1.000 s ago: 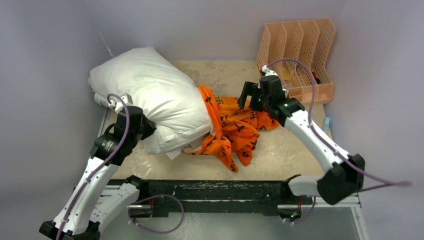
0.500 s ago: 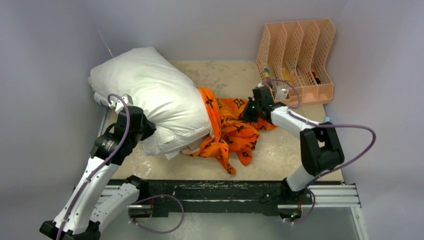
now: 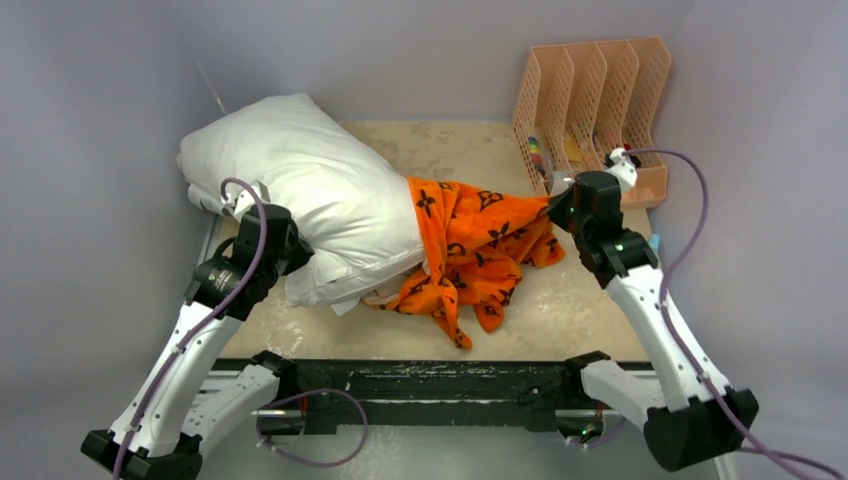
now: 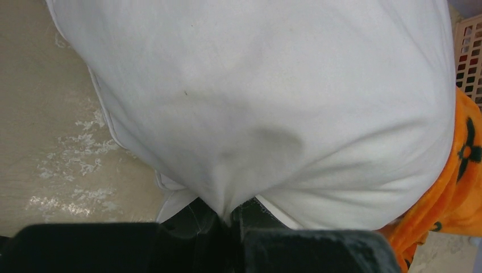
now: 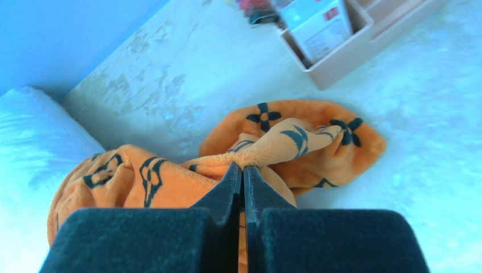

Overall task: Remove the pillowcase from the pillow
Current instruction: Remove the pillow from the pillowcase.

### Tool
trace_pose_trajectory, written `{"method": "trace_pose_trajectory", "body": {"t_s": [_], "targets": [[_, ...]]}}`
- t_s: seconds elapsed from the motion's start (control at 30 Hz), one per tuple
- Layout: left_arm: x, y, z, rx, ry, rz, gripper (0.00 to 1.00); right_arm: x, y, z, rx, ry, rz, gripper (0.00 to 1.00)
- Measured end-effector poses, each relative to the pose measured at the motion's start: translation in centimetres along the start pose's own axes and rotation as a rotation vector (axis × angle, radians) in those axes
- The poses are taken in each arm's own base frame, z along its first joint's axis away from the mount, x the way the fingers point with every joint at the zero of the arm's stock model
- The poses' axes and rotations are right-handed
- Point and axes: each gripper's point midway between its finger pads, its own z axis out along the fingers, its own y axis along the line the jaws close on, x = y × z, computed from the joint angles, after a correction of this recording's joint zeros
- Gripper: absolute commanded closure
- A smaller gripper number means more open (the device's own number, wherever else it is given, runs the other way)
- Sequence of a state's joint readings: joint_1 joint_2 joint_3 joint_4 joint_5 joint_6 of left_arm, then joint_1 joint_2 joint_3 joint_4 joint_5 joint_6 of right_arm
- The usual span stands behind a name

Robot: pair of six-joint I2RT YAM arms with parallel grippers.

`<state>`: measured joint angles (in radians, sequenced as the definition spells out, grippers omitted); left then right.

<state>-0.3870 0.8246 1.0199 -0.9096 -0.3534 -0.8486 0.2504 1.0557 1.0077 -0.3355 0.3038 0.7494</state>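
Bare tabletop lies open behind the pillowcase; the peach rack blocks far right, the pillow far left.

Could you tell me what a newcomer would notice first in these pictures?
The orange pillowcase with black flower prints, bunched mid-table, stands out at once, beside the big white pillow lying at the left rear. The right hand is shut on a fold of the pillowcase near a peach rack in the far right corner, while the left hand pinches the pillow's fabric.

One pillow, one pillowcase, one peach rack, two robot arms (left arm, right arm).
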Motion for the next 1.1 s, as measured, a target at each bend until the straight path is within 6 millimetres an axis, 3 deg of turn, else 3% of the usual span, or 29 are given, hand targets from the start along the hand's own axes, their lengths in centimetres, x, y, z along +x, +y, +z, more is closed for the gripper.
{"method": "trace_pose_trajectory", "body": {"t_s": [0.17, 0.27, 0.43, 0.53, 0.57, 0.63, 0.77, 0.87, 0.93, 1.1], "targets": [[0.0, -0.1, 0.0, 0.002, -0.001, 0.001, 1.0, -2.3, -3.2, -4.6, 0.093, -0.097, -0.018, 1.0], [0.1, -0.1, 0.2, -0.001, 0.005, 0.005, 1.0, -4.9, -5.1, -8.0, 0.164, -0.185, -0.036, 1.0], [0.4, -0.6, 0.5, 0.017, 0.023, 0.005, 1.0, -9.0, -5.7, -12.8, 0.182, -0.306, -0.072, 0.99], [0.6, -0.8, 0.5, 0.029, 0.031, 0.003, 1.0, -9.8, -5.3, -13.7, 0.163, -0.31, -0.131, 0.79], [0.7, -0.8, 0.6, 0.031, 0.034, 0.003, 1.0, -9.4, -5.0, -13.4, 0.145, -0.284, -0.166, 0.64], [1.0, -0.7, 0.6, 0.033, 0.04, 0.002, 1.0, -7.8, -3.9, -11.9, 0.098, -0.189, -0.235, 0.39], [1.3, -0.8, 0.6, 0.042, 0.048, -0.003, 1.0, -3.2, -3.0, -7.5, 0.072, 0.03, -0.32, 0.17], [1.4, -1.1, 0.6, 0.061, 0.058, -0.006, 1.0, 2.0, -3.9, -4.9, 0.055, 0.204, -0.354, 0.13], [1.7, -1.5, 0.7, 0.083, 0.067, -0.008, 1.0, 5.6, -5.0, -4.7, 0.031, 0.324, -0.363, 0.12], [2.9, -2.3, 1.3, 0.133, 0.112, -0.006, 1.0, 12.0, -5.3, -3.9, -0.058, 0.553, -0.346, 0.07]]}}
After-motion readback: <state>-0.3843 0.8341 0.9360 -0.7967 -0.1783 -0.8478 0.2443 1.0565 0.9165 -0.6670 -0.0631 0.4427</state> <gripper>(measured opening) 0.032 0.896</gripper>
